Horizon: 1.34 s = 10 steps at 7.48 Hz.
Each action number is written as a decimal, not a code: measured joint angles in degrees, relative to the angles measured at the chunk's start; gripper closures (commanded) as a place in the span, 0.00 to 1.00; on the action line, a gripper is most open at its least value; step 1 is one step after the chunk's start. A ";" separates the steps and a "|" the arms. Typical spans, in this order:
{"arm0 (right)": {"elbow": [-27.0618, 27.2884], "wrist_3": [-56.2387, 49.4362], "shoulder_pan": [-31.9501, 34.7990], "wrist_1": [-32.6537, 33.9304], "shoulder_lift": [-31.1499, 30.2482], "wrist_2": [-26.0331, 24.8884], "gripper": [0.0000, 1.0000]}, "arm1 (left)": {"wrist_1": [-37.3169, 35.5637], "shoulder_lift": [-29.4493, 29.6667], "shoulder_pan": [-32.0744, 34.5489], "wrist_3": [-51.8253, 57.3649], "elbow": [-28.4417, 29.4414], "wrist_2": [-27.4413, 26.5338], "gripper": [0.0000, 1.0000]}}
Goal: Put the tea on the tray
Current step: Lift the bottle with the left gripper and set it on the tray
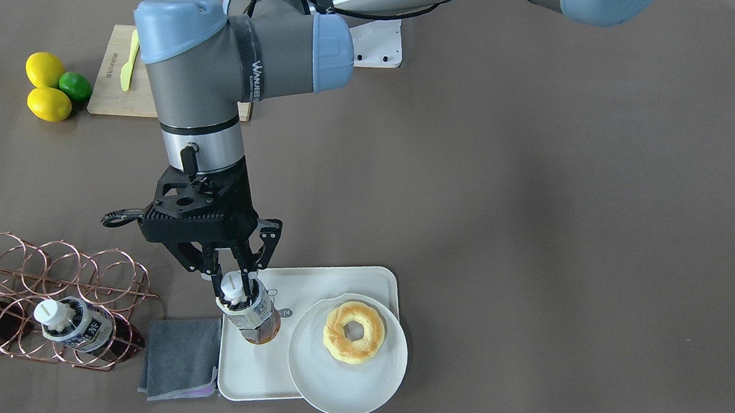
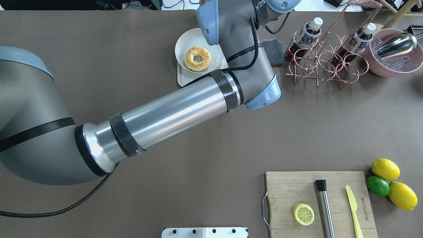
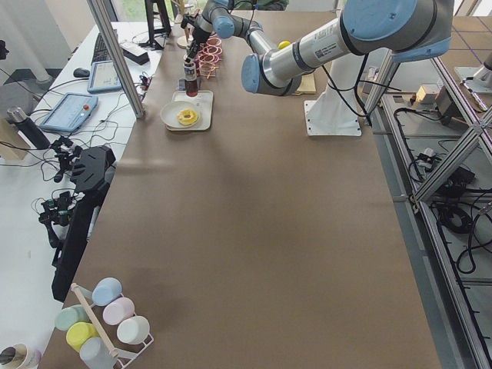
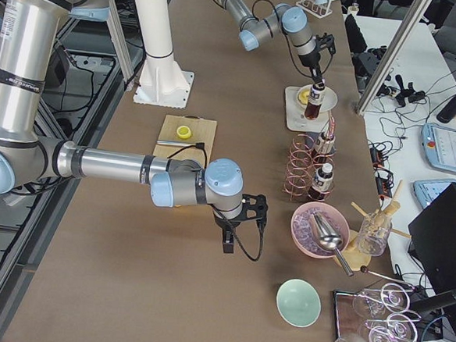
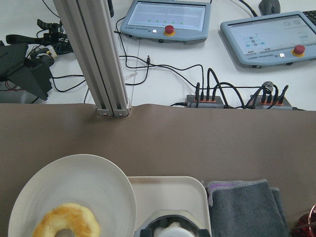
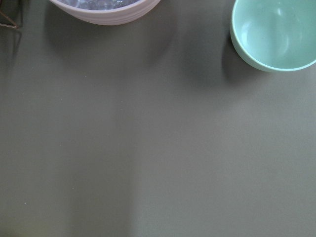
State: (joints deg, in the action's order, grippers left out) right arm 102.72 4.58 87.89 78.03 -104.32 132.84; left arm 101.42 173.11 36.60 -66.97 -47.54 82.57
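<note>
While the left claw [image 1: 234, 294] is clamped on the tea bottle [image 1: 257, 313] by its top over the tray [image 1: 344, 274] | likely light, rigid, slippery plastic; neck hold suits | right claw [image 4: 240, 219]: cannot tell

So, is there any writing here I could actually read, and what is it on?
"WANJEE...": strap on the arm; the ending is unclear.
Engraving on the board: too blurred to read.
Label on the tea: too small to read.
</note>
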 measured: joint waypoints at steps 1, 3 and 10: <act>-0.05 0.15 0.01 0.01 -0.01 0.03 0.00 | 0.51 0.67 0.00 0.33 2.07 0.03 1.00; -0.13 0.24 0.04 0.02 -0.01 0.05 0.00 | 0.90 1.10 -0.20 0.50 3.62 0.04 1.00; -0.62 0.17 0.01 -0.05 0.14 -0.16 0.00 | 5.61 0.51 -0.38 5.11 5.04 1.77 0.03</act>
State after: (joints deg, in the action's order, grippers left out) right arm 102.10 4.74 87.90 77.98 -104.18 132.68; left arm 107.03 173.62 36.22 -61.86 -42.51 84.34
